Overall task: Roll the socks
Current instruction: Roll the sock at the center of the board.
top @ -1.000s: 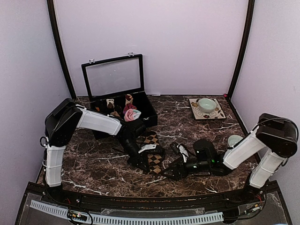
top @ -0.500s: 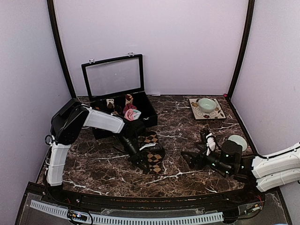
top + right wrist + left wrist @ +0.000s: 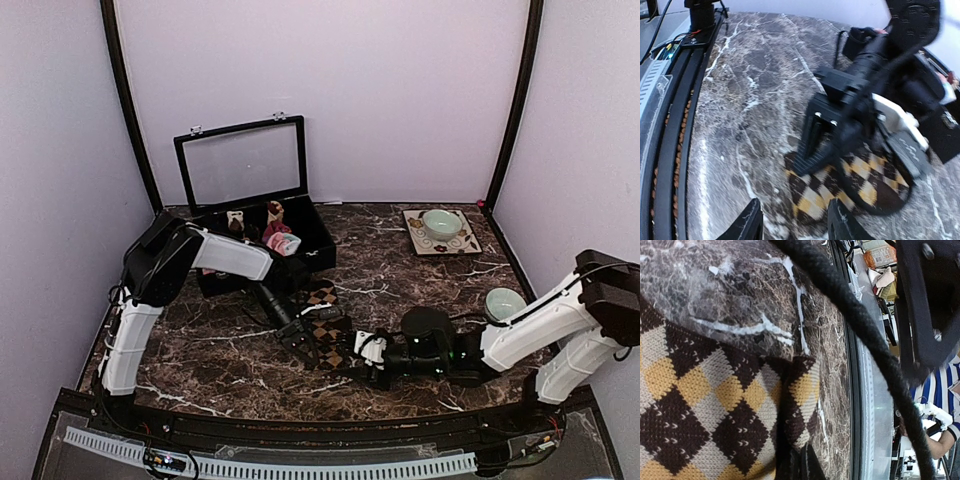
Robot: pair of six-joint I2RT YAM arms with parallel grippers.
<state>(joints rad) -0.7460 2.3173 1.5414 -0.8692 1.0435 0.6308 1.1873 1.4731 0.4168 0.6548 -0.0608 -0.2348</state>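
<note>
Two hands | left hand (image 3: 301, 346) closed, tips on checked sock (image 3: 331, 336) | right hand (image 3: 794, 225) part-open, empty

My dark marble table (image 3: 400, 265) carries a black case (image 3: 322, 238) with its lid up. Just in front of the case, the dark brown checked sock (image 3: 331, 342) lies on the stone. Well to the case's right sits a patterned tile (image 3: 415, 238). Farther right of the case and nearer me is a pale green bowl (image 3: 503, 300).
</note>
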